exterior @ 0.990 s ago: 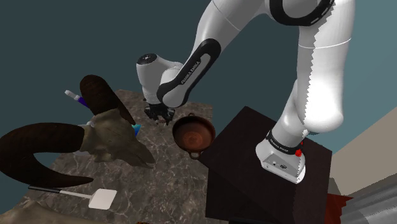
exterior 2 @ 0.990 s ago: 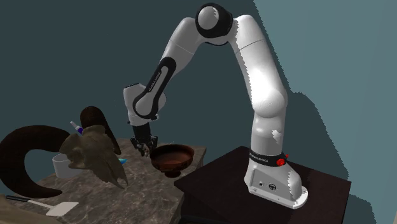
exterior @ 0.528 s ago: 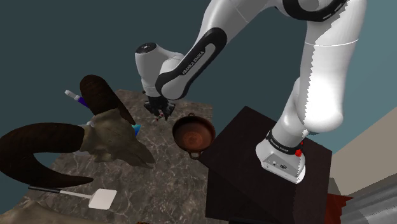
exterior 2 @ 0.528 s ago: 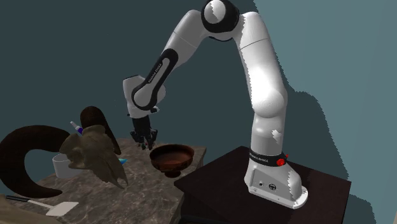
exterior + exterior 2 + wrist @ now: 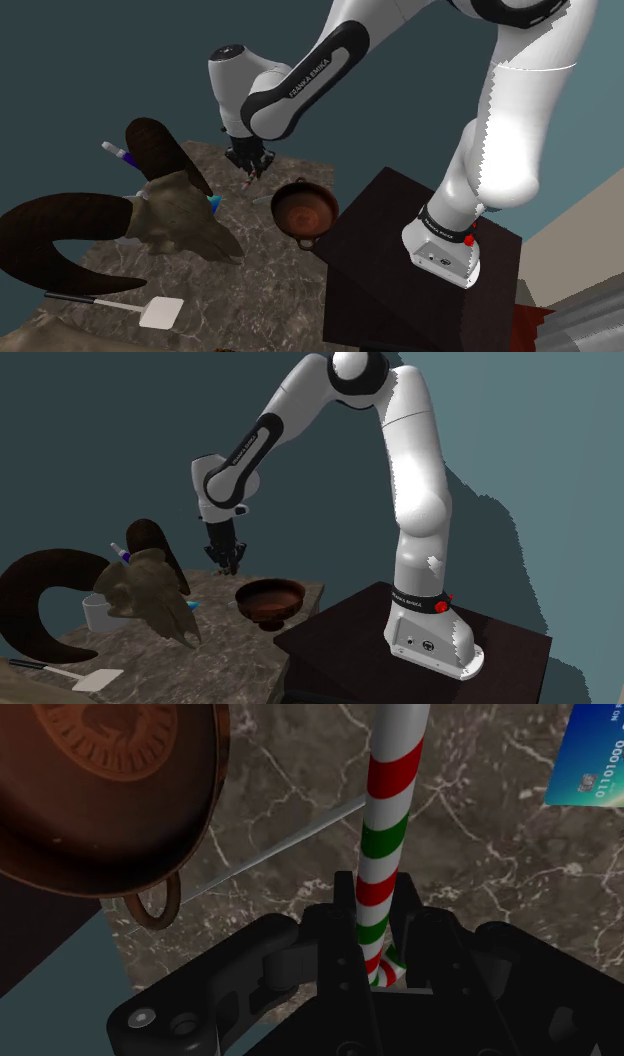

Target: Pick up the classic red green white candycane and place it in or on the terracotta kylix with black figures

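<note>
A red, green and white striped candycane (image 5: 391, 804) is clasped between the black fingers of my gripper (image 5: 377, 896) and sticks out beyond the fingertips, over the marble tabletop. The reddish-brown kylix (image 5: 100, 814), a shallow bowl with a ring handle, stands empty beside the cane. In the shoulder view the gripper (image 5: 249, 166) hangs above the table, a little left of and behind the kylix (image 5: 304, 212). The second exterior view also has the gripper (image 5: 226, 559) raised above the table, left of the kylix (image 5: 270, 600).
A large ram skull with dark curled horns (image 5: 170, 210) takes up the marble table's (image 5: 250, 290) left part. A blue card (image 5: 595, 759) lies near the skull. A white spatula (image 5: 160, 312) lies at the front, a white cup (image 5: 95, 612) behind the skull. The dark stand (image 5: 400, 250) borders the kylix.
The gripper has risen from the tabletop with its fingers closed and now hangs higher, still left of the kylix. The skull, kylix and spatula have not moved.
</note>
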Robot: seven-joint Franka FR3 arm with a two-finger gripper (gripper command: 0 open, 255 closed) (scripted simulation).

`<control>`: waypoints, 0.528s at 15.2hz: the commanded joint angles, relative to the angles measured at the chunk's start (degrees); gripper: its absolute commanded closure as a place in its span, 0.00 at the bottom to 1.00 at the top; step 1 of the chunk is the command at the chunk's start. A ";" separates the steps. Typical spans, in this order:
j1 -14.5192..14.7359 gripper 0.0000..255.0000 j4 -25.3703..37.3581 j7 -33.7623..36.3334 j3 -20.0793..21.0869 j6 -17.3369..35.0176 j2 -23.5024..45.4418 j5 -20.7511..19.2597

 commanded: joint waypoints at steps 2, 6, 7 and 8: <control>-0.13 1.00 0.30 -0.60 0.21 -1.91 -1.64 0.62; -0.25 1.00 0.97 -1.34 0.45 -4.57 -3.72 1.41; -0.28 1.00 1.16 -1.52 0.50 -5.24 -4.22 1.60; -0.30 1.00 1.37 -1.70 0.55 -5.92 -4.71 1.78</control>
